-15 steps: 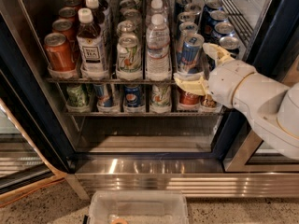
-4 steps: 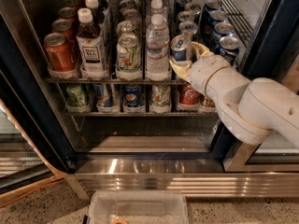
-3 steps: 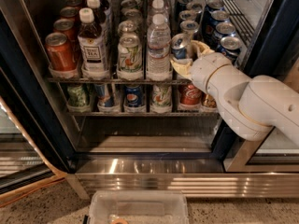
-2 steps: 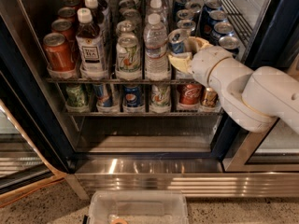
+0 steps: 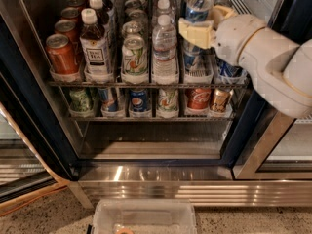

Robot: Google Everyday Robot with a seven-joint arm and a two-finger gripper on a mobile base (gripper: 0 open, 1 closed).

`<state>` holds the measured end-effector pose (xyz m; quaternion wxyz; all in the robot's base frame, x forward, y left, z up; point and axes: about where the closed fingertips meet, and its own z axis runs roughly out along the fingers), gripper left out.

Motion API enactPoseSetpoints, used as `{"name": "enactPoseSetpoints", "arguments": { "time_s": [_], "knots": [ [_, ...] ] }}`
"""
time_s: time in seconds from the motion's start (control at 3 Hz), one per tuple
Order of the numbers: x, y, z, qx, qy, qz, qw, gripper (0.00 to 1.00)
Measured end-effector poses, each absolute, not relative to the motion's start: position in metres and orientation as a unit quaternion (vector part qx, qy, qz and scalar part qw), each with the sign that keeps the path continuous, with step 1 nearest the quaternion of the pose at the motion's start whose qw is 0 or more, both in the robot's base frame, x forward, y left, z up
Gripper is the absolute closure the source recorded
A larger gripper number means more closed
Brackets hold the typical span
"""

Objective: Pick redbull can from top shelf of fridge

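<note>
The redbull can (image 5: 199,8), slim with blue and silver panels and a shiny lid, is held in my gripper (image 5: 207,21). The gripper is shut on it, with one cream finger (image 5: 195,32) in front and the other behind to the right. The can is lifted above its lane on the top shelf (image 5: 146,85) of the fridge (image 5: 29,106), at the right of the row. My white arm comes in from the right. The can's lower part is hidden by the finger.
On the top shelf stand an orange-red can (image 5: 61,53), a tea bottle (image 5: 95,45), a green can (image 5: 134,55), a water bottle (image 5: 164,45) and dark-blue cans (image 5: 226,68). The lower rack holds several cans (image 5: 198,99). A clear plastic bin (image 5: 144,217) lies on the floor in front.
The gripper closed around the redbull can at the shelf front, then rose with it; the can now sits higher than its lane.
</note>
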<state>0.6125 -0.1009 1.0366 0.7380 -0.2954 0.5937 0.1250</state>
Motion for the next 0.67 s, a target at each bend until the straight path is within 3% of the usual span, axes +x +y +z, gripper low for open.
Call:
{"name": "enactPoseSetpoints", "arguments": {
  "time_s": [0.67],
  "knots": [
    [0.545, -0.120, 1.076, -0.347, 0.600, 0.173, 0.700, 1.00]
  ]
}}
